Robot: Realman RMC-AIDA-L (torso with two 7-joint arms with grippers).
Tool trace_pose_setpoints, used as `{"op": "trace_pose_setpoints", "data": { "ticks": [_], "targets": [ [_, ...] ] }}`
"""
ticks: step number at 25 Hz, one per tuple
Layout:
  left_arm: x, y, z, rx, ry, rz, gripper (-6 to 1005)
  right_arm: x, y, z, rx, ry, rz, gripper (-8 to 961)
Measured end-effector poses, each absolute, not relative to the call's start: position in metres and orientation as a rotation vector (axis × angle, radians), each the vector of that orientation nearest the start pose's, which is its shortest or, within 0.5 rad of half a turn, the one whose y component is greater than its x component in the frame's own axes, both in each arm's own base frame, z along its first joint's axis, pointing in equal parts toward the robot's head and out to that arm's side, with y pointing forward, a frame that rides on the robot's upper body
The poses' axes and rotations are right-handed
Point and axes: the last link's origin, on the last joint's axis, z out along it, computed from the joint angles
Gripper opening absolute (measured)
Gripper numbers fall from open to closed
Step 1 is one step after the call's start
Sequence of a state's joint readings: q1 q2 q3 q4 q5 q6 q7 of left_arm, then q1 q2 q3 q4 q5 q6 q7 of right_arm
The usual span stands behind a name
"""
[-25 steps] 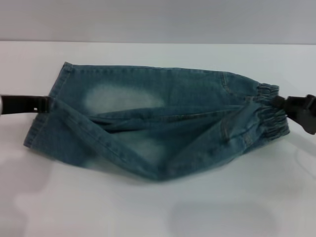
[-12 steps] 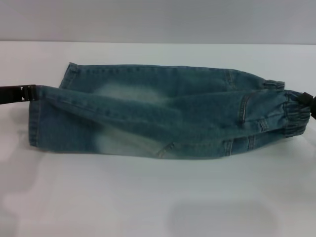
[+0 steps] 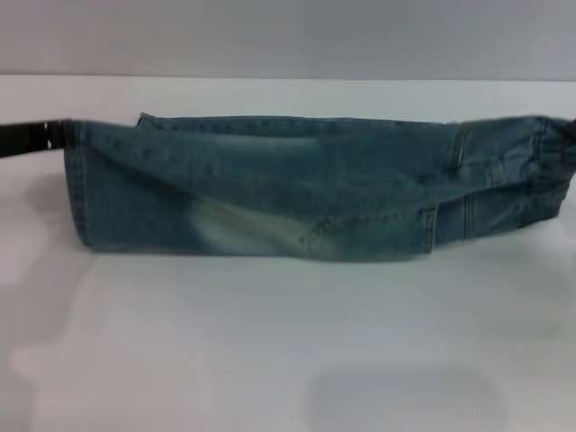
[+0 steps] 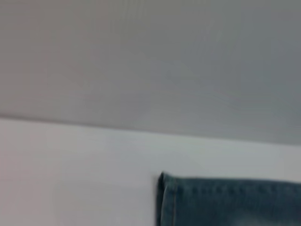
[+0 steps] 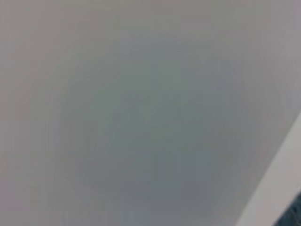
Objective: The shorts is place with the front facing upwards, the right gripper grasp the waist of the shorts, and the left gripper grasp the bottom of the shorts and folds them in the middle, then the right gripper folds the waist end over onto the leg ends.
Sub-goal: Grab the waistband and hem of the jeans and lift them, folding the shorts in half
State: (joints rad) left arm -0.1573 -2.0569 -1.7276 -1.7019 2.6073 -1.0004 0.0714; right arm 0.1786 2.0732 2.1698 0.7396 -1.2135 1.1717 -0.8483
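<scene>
The blue denim shorts point(image 3: 297, 189) are stretched across the white table, being folded lengthwise into a long band. The leg hems are at the left and the elastic waist point(image 3: 549, 157) at the right. My left gripper point(image 3: 56, 136) is a dark bar at the left edge, shut on the upper corner of the leg hem. Only a dark sliver of my right gripper point(image 3: 570, 129) shows at the right edge, where it holds the waist's top corner. The left wrist view shows a hemmed denim corner point(image 4: 225, 202). A scrap of denim point(image 5: 294, 217) sits in a corner of the right wrist view.
The white table point(image 3: 288, 342) spreads wide in front of the shorts. A grey wall point(image 3: 288, 36) rises behind its far edge. Soft shadows lie on the table at the left and front.
Both grippers carried the near edge of the shorts up and toward the far edge. The open, sagging cloth is closing into a lengthwise fold, its upper layer still held up off the table, and the back pocket seams now face up.
</scene>
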Motion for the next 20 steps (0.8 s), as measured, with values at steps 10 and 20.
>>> {"op": "trace_pose_setpoints", "data": {
  "ticks": [10,20],
  "targets": [
    [-0.216,0.371,0.068,-1.874,-1.204,-0.297,33,0.327,0.329,0.057,-1.408,1.839,1.532,88],
    [-0.217,0.397,0.057,-1.895,-1.180,-0.397,33,0.346,0.346,0.066,-1.198,1.819,1.552,105]
  ]
}}
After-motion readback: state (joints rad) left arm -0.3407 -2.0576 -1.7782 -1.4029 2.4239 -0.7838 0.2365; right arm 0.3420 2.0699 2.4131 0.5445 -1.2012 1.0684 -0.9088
